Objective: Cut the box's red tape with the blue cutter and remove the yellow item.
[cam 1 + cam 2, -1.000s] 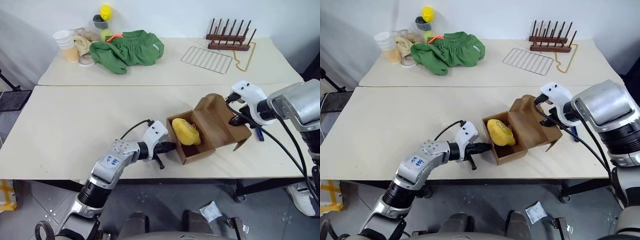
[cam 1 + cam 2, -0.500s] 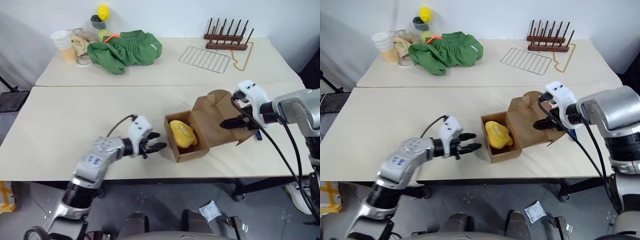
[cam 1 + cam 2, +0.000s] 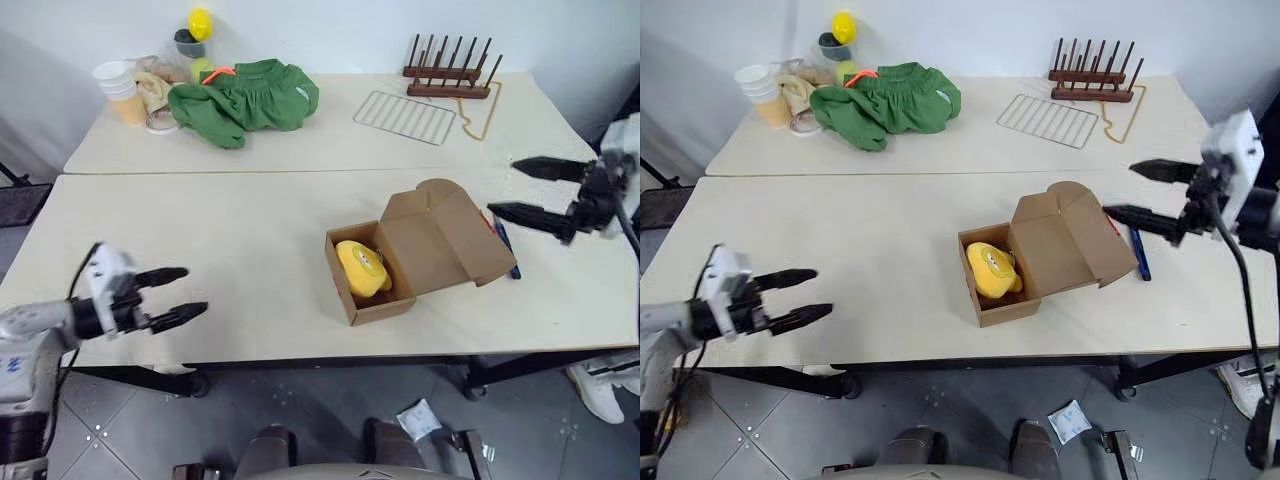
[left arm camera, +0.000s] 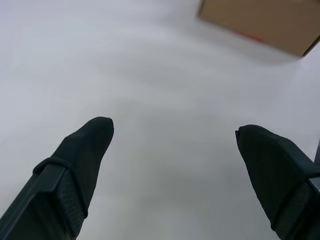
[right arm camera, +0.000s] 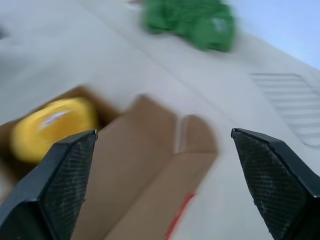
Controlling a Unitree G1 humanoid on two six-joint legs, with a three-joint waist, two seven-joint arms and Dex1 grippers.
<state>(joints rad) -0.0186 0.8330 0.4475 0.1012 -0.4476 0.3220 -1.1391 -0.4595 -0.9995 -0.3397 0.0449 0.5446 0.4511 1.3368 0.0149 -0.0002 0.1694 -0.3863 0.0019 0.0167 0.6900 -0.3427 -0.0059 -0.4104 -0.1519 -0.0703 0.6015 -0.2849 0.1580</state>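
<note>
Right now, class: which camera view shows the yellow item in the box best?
The left eye view: the yellow item sits plainly inside the open box, with its whole upper side visible. The right eye view shows much the same. The right wrist view catches it blurred at one edge.

Lab, plain tables [image 3: 250, 230], tiled floor [image 3: 330, 420]

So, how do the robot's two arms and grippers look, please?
Each gripper, left and right, has two slim black fingers, pointed at the tips, on a white wrist block. In the wrist views the fingers show a fine mesh texture. A thin black cable loops beside each wrist. The left forearm is silver-grey with a blue mark.
</note>
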